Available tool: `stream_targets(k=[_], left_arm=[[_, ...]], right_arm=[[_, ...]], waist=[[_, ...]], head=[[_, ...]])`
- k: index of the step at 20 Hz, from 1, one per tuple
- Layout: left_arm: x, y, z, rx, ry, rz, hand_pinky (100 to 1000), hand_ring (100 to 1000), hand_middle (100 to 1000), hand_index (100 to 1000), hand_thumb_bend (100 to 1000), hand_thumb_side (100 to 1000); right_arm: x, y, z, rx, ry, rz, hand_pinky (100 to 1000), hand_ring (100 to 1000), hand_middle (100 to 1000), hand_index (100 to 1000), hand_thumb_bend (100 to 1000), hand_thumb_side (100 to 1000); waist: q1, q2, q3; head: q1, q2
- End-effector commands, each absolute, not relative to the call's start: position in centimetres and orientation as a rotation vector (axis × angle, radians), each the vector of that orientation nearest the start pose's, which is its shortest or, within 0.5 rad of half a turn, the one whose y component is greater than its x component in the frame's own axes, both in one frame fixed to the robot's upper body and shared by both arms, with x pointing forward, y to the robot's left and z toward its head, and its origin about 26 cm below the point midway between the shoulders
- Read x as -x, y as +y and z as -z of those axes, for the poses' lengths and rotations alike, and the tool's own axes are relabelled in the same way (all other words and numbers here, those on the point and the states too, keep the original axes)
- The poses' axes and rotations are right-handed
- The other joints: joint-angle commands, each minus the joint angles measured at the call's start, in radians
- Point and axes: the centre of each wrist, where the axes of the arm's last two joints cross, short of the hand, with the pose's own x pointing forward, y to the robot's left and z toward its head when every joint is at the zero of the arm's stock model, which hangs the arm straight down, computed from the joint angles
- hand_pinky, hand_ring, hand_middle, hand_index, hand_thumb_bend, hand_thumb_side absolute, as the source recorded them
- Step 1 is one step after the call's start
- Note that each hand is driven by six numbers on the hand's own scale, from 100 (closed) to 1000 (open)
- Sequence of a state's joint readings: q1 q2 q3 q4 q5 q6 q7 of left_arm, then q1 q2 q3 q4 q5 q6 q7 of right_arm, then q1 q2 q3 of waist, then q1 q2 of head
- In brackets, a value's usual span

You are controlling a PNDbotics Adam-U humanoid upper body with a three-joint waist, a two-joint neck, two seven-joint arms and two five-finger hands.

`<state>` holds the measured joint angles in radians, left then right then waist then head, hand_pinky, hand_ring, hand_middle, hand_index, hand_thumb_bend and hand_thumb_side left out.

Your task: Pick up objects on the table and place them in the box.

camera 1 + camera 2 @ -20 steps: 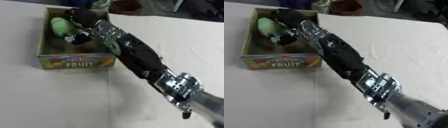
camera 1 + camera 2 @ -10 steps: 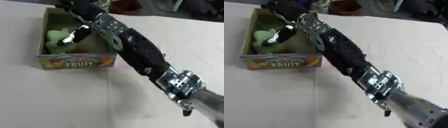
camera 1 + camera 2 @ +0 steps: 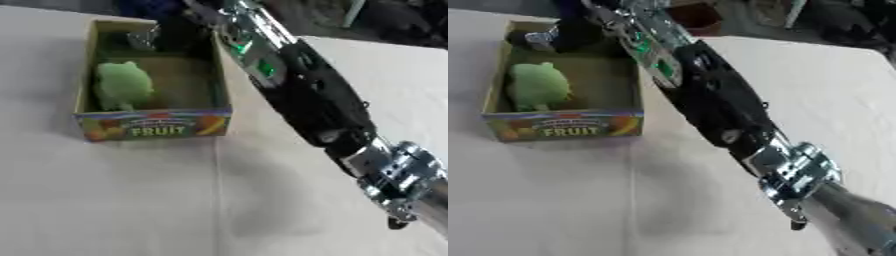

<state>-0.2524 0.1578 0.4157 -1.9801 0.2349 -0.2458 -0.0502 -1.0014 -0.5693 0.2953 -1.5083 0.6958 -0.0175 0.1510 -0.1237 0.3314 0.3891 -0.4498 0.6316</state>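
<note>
So the green object (image 3: 121,85) is sitting inside the box (image 3: 153,128), left side, which looks like a completed drop. The right robot hand (image 3: 557,35) hangs over the box's far end; can't tell if its fingers are curled or holding anything. Nothing else visible on the desk (image 3: 131,200), so probably nearly done.

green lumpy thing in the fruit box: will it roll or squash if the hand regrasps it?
The green lumpy object looks soft and matte, probably a plush or foam toy, so it likely squashes rather than cracks. Its uneven shape suggests it won't roll far. It lies against the left wall of the cardboard fruit box, which should stop sideways sliding.
</note>
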Motion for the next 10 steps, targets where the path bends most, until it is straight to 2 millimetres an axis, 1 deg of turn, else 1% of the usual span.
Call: stream_targets(k=[1, 2, 3, 4, 5, 6, 7, 10], left_arm=[[-27.8, 34.8, -19.1, -0.222, -2.542, -0.16, 444, 429, 458, 588, 100, 754], [-27.7, 35.0, -19.0, -0.232, -2.539, -0.17, 444, 429, 458, 588, 100, 753], [-27.6, 35.2, -19.0, -0.244, -2.536, -0.179, 444, 429, 458, 588, 100, 753], [-27.5, 35.3, -19.0, -0.253, -2.534, -0.187, 444, 429, 458, 588, 100, 753], [-27.5, 35.3, -18.9, -0.258, -2.533, -0.192, 444, 429, 458, 589, 100, 752], [-27.5, 35.4, -18.9, -0.262, -2.532, -0.196, 444, 429, 458, 589, 100, 752], [-27.4, 35.4, -18.9, -0.266, -2.533, -0.2, 444, 429, 458, 589, 100, 751], [-27.4, 35.6, -18.9, -0.278, -2.533, -0.21, 444, 429, 458, 589, 100, 751]], right_arm=[[-38.3, -21.0, -35.2, -1.435, 2.764, 1.638, 871, 933, 816, 1000, 512, 974], [-37.9, -21.6, -35.3, -1.436, 2.77, 1.614, 872, 932, 815, 1000, 488, 874], [-37.5, -22.5, -35.4, -1.439, 2.775, 1.581, 875, 930, 809, 1000, 449, 907], [-37.0, -23.5, -35.6, -1.448, 2.78, 1.543, 875, 930, 808, 1000, 444, 912], [-36.4, -24.4, -35.7, -1.457, 2.788, 1.502, 877, 927, 801, 1000, 387, 954], [-35.9, -25.2, -35.8, -1.466, 2.8, 1.46, 879, 926, 798, 1000, 353, 976], [-35.4, -25.9, -35.9, -1.473, 2.812, 1.418, 881, 923, 788, 1000, 289, 1000], [-34.0, -27.1, -35.6, -1.468, 2.859, 1.319, 882, 915, 774, 988, 209, 1000]], waist=[[0.015, -0.027, -0.004], [0.02, -0.035, -0.018], [0.026, -0.04, -0.035], [0.029, -0.042, -0.045], [0.033, -0.043, -0.052], [0.036, -0.044, -0.058], [0.039, -0.045, -0.064], [0.046, -0.047, -0.078]], head=[[0.015, 0.001], [0.035, 0.005], [0.053, 0.007], [0.065, 0.007], [0.075, 0.007], [0.084, 0.007], [0.093, 0.007], [0.114, 0.009]])
